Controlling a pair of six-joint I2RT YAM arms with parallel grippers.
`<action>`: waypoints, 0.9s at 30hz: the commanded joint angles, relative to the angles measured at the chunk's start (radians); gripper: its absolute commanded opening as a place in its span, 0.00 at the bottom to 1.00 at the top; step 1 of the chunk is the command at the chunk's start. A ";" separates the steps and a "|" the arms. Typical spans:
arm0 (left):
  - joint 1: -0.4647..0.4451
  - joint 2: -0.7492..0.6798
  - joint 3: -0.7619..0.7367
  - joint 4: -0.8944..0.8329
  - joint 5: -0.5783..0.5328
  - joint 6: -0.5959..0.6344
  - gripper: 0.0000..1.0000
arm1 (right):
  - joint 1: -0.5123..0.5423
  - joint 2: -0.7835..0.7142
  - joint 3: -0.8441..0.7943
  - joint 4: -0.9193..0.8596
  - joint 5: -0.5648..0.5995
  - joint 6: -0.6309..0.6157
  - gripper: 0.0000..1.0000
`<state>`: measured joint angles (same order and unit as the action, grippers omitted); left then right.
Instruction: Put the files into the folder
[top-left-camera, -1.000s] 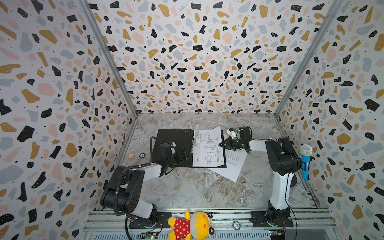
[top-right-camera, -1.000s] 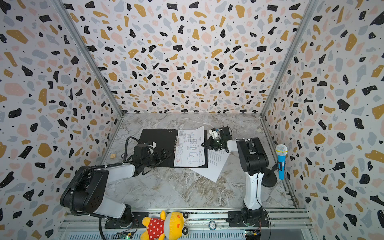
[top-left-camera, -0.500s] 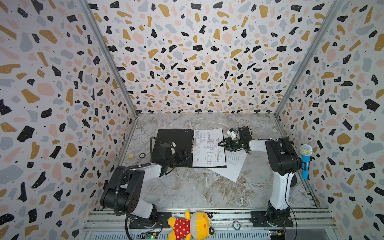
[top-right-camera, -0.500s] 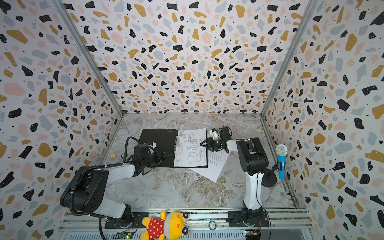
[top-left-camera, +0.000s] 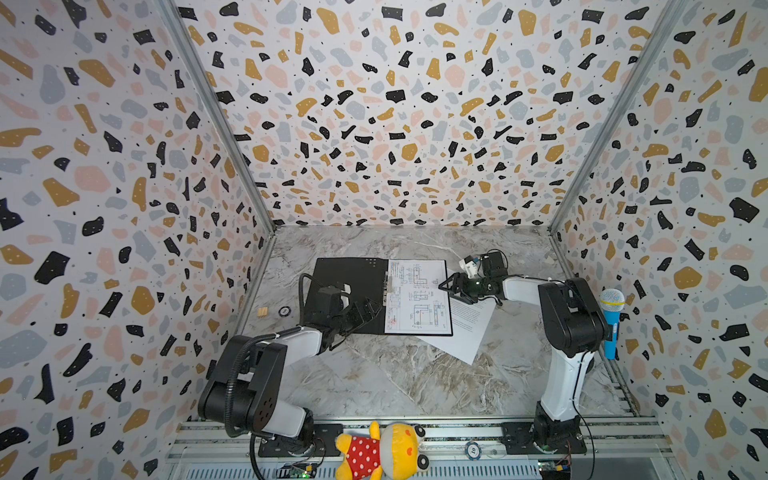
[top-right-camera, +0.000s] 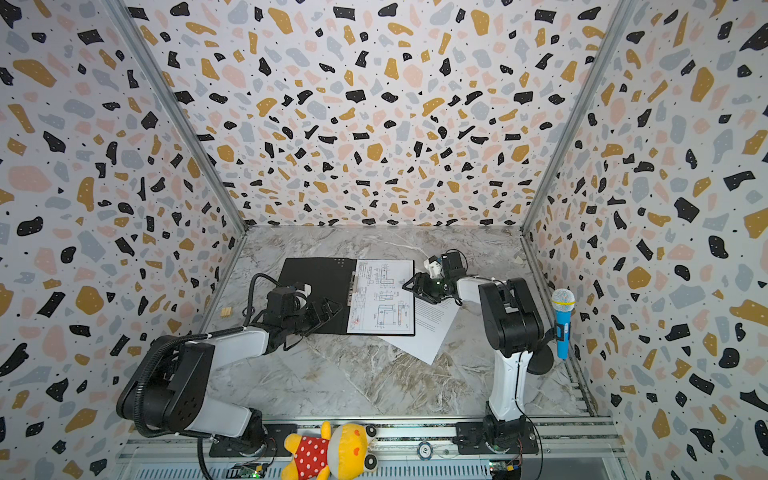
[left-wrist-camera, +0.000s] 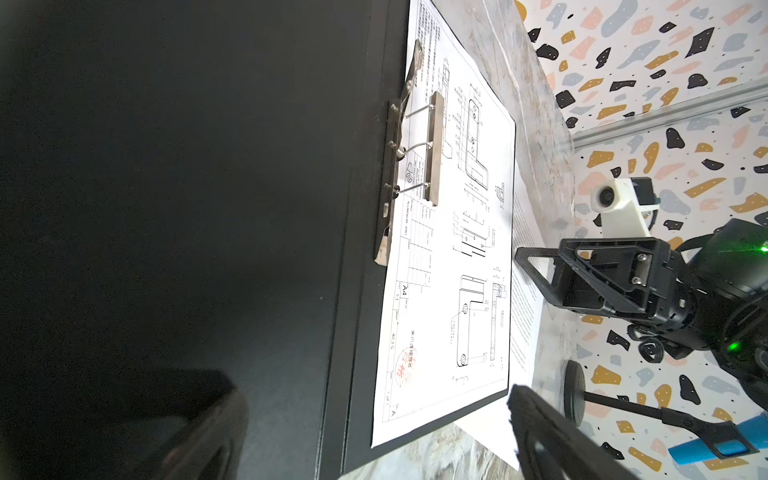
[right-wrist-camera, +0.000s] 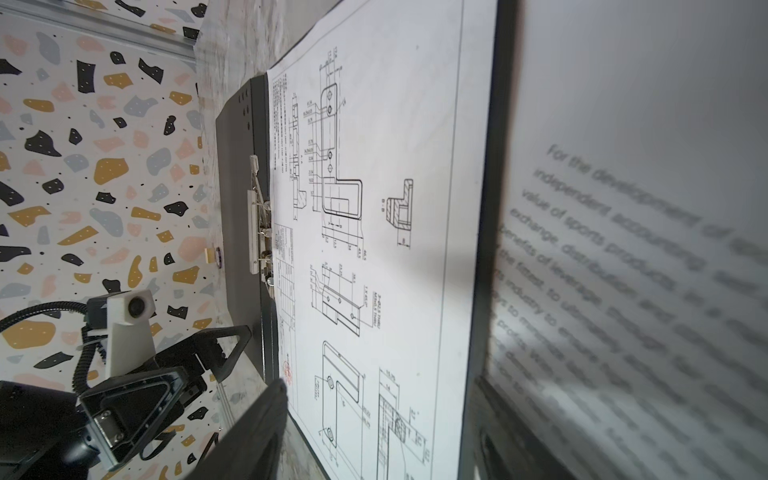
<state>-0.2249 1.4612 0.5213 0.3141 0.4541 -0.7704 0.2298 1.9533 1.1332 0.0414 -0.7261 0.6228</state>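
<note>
The folder (top-left-camera: 349, 278) (top-right-camera: 316, 278) lies open on the marble table, its black inside facing up. A white file with line drawings (top-left-camera: 417, 297) (top-right-camera: 384, 297) rests flat on the folder's right half. A second file with printed text (top-left-camera: 465, 332) (top-right-camera: 428, 332) lies askew on the table, partly under the folder's right edge. My right gripper (top-left-camera: 446, 286) (right-wrist-camera: 386, 449) is open at that right edge and holds nothing. My left gripper (top-left-camera: 370, 309) (left-wrist-camera: 374, 436) is open low over the left half, near the spine's front end, also holding nothing.
A metal clip (left-wrist-camera: 415, 166) runs along the folder's spine. A blue toy microphone (top-left-camera: 611, 320) stands on a stand by the right wall. A plush toy (top-left-camera: 382, 451) lies on the front rail. A small wooden block (top-left-camera: 262, 311) and a dark ring (top-left-camera: 284, 311) sit near the left wall.
My right gripper has gone from shut to open, letting go of the drawing sheet, whose raised far corner has settled flat on the folder. The left arm has not moved.
</note>
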 joint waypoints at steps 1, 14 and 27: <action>-0.009 -0.032 0.020 -0.001 -0.023 0.013 0.99 | -0.025 -0.092 -0.031 -0.042 0.047 -0.039 0.74; -0.131 -0.030 0.105 -0.018 -0.080 -0.006 1.00 | -0.047 -0.196 -0.190 -0.002 0.122 -0.051 0.78; -0.160 -0.021 0.131 -0.027 -0.098 -0.010 1.00 | -0.107 -0.174 -0.256 -0.119 0.264 -0.129 0.78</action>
<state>-0.3779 1.4330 0.6235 0.2878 0.3717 -0.7784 0.1467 1.7828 0.9222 0.0128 -0.5461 0.5377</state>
